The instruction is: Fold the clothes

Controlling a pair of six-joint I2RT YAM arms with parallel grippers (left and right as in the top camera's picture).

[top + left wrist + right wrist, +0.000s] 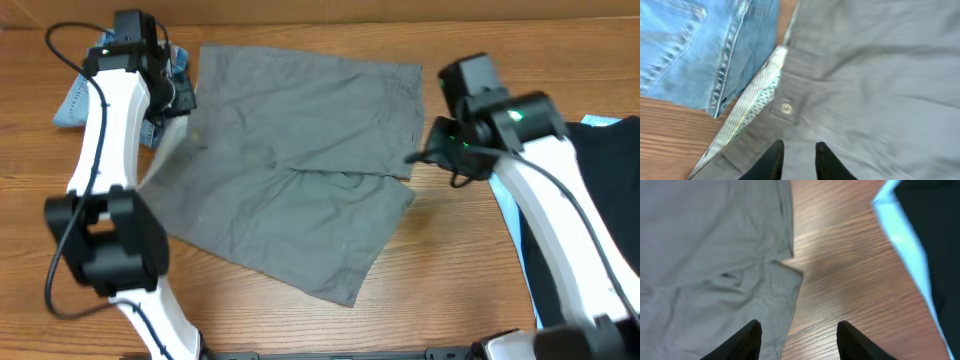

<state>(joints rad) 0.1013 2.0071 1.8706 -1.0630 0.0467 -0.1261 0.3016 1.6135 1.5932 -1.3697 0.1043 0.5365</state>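
Note:
The grey shorts (300,150) lie spread flat in the middle of the table, one leg over the other. My left gripper (183,100) is at their top left corner. In the left wrist view its fingers (775,157) stand a narrow gap apart over the waistband, just below the button (786,107) and the pale striped lining (752,102); nothing is pinched between them. My right gripper (413,158) hovers at the shorts' right edge. There the left fingertip (752,335) is over grey cloth (715,255) and the other over bare wood, half open.
Blue denim (85,95) (690,45) lies bunched at the far left beside the left arm. A black garment (600,190) (935,225) on a light blue sheet (512,215) (900,235) covers the right side. Bare wood table (440,270) runs along the front.

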